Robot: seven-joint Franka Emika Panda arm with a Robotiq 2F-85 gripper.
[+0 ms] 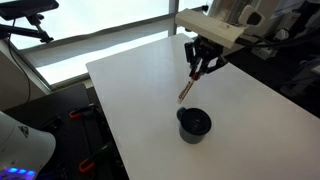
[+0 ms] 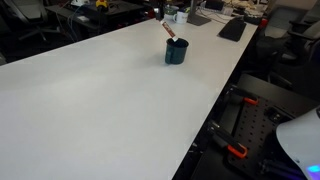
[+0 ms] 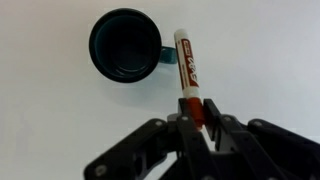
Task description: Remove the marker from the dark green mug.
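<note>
Clamped on the lower end of the marker [image 3: 188, 72] at bottom centre of the wrist view, gripper [image 3: 196, 118] fingers tight against its sides, pen just right of the dark green mug [image 3: 124, 45] and outside its opening. In an exterior view, hanging tilted mid-frame above the mug [image 1: 194, 124], apparently clear of the rim. Looks like lift-out nearly finished; next calls for carrying sideways over bare table [image 1: 130, 80] and lowering before letting go.

The small, squat, dark green mug [image 3: 125, 45] stands upright, its handle to one side and its interior dark and empty. The thin whitish marker [image 3: 187, 68] with a red-brown label is held tilted. Its red end is clamped in the gripper [image 3: 196, 115]; its free end is beside the mug's rim, by the handle.
</note>
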